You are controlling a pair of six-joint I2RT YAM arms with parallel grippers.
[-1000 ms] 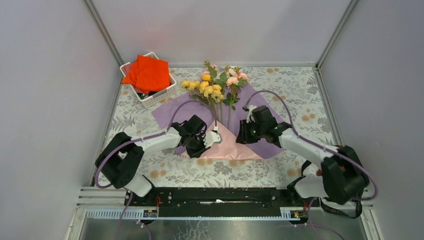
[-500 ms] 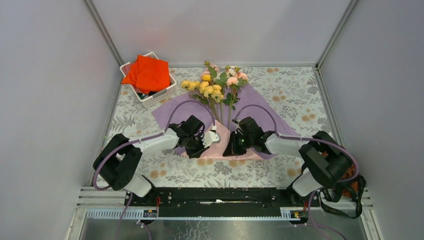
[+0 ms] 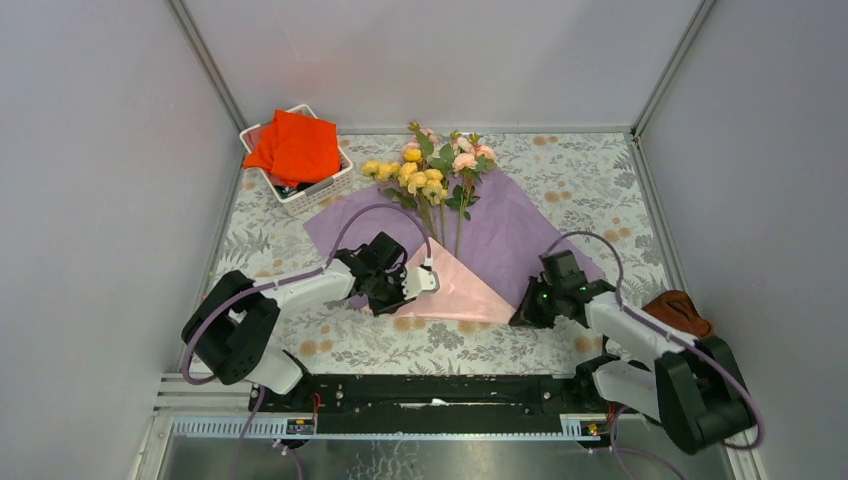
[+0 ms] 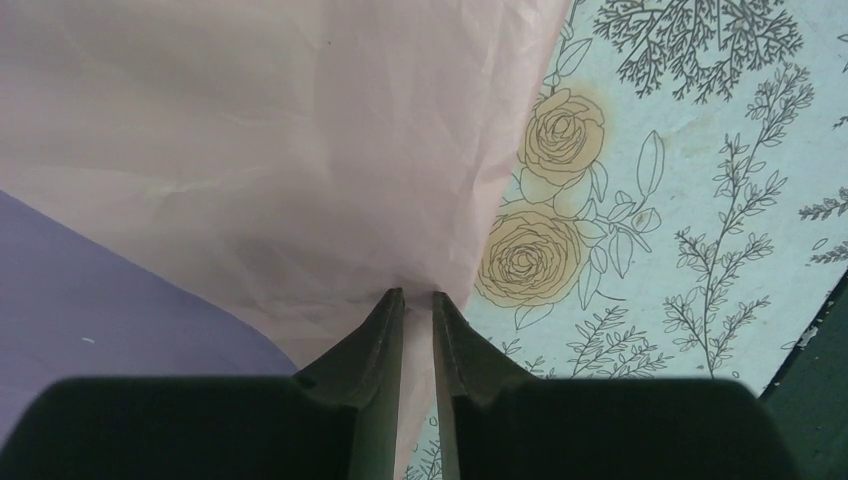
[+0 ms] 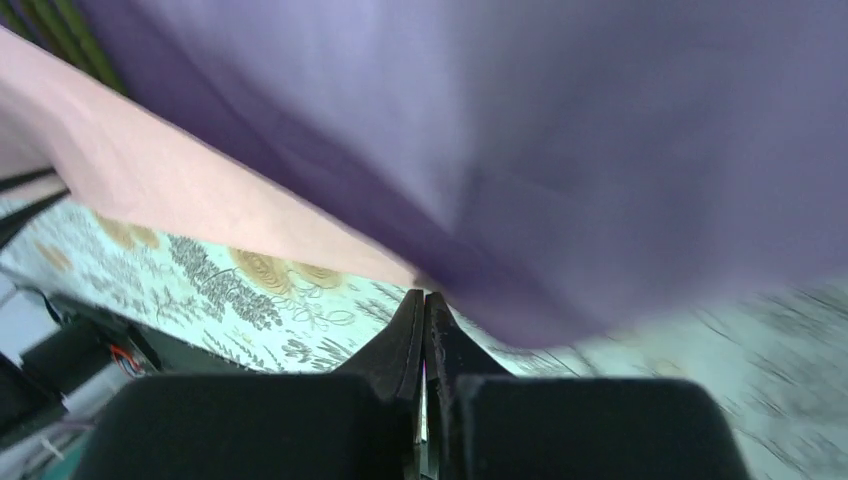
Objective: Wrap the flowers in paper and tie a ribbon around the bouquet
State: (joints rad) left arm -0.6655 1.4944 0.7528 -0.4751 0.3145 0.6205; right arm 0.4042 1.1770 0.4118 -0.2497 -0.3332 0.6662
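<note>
Flowers [image 3: 437, 175] lie on the paper [image 3: 505, 235] in the middle of the table [image 3: 600, 190], blooms toward the far edge, stems running back under a pink flap folded over at the near side. The rest of the sheet shows purple. Both of the 2 claws press on it: the left gripper [image 4: 418, 296] rests on the pink flap's near edge, and the right gripper [image 5: 422, 297] is pressed together on the sheet's near right edge, sliding along the fold. A white basket [image 3: 322, 188] with an orange-red cloth [image 3: 297, 145] sits at the far left corner.
</note>
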